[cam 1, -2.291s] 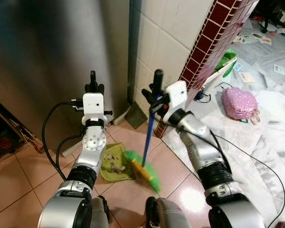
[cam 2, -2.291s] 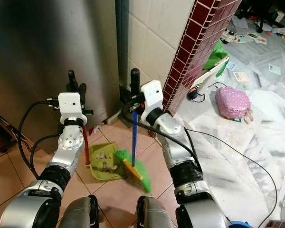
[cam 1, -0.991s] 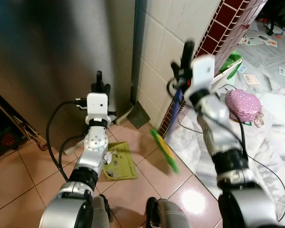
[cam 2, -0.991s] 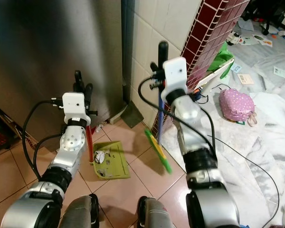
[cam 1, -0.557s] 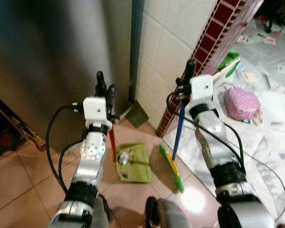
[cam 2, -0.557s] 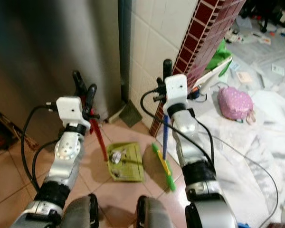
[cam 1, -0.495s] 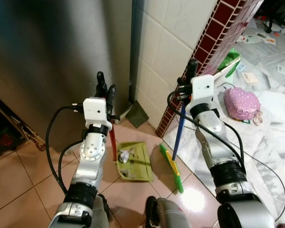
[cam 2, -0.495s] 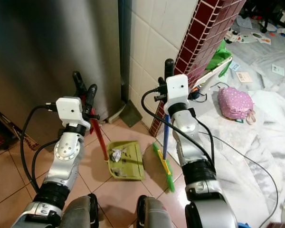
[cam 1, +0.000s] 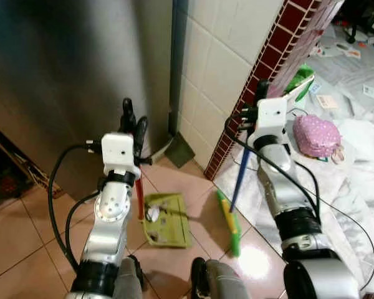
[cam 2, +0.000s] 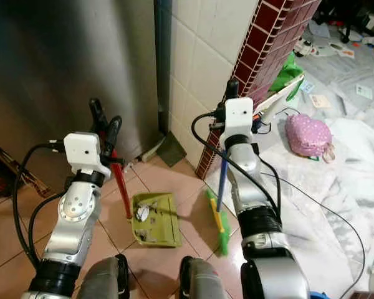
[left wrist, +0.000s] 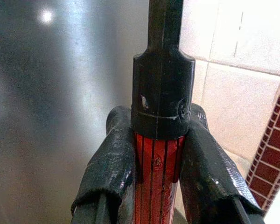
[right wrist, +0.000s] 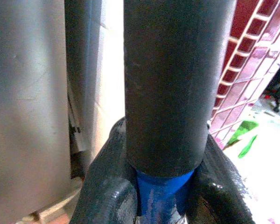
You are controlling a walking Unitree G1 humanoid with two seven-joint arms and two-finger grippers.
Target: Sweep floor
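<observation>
Green dustpan (cam 2: 154, 228) holds debris | left end effector (left wrist: 159, 154) grips its red handle | right end effector (right wrist: 163, 186) grips broom (cam 2: 219, 187)

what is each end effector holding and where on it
Left end effector grips the dustpan's red handle near its top; right end effector grips the broom's blue handle near its top.
</observation>
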